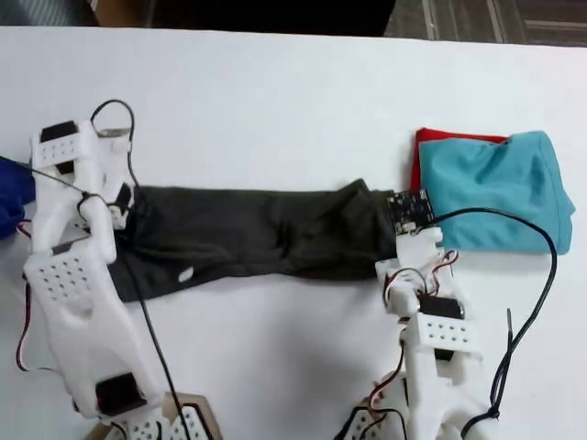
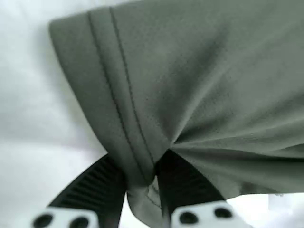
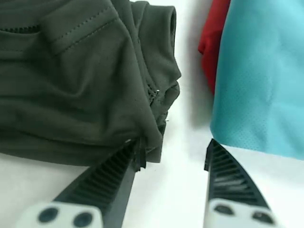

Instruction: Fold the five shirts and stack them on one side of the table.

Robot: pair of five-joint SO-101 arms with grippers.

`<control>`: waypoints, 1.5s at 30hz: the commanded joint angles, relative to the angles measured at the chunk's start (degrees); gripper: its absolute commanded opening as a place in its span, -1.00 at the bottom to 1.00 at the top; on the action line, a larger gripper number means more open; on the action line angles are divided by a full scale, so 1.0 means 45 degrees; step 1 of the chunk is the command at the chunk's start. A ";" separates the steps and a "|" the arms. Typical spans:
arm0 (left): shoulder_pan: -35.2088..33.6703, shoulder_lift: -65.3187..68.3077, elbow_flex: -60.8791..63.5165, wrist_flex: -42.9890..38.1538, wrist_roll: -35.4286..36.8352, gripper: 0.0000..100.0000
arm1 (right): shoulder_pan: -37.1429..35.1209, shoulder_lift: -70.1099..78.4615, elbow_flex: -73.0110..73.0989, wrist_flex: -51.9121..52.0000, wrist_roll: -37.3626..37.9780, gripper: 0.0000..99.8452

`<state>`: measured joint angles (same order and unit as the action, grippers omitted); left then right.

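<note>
A dark grey shirt (image 1: 248,234) lies stretched in a long strip across the middle of the white table (image 1: 275,101). My left gripper (image 2: 141,183) is shut on the shirt's hemmed edge (image 2: 121,118) at its left end (image 1: 124,206). At the strip's right end sits my right gripper (image 3: 171,156), open, one finger (image 3: 118,168) touching the shirt's corner (image 3: 152,142), nothing held between the fingers. A folded teal shirt (image 1: 500,188) rests on a folded red shirt (image 1: 431,137) at the right side of the table.
A blue garment (image 1: 11,197) shows at the table's left edge, behind the left arm. Black cables run from both arms toward the front edge. The red shirt (image 3: 213,42) and teal shirt (image 3: 266,76) lie just beyond my right gripper.
</note>
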<state>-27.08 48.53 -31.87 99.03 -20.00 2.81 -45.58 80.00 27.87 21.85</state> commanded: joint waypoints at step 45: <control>-0.2110 -0.1211 0.1553 -0.4122 -0.0645 -0.52 | -0.0420 -0.0381 0.0039 -0.0537 0.0020 -0.58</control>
<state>-35.69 42.29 -24.75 83.21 -23.43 1.14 -45.58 80.53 26.64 21.93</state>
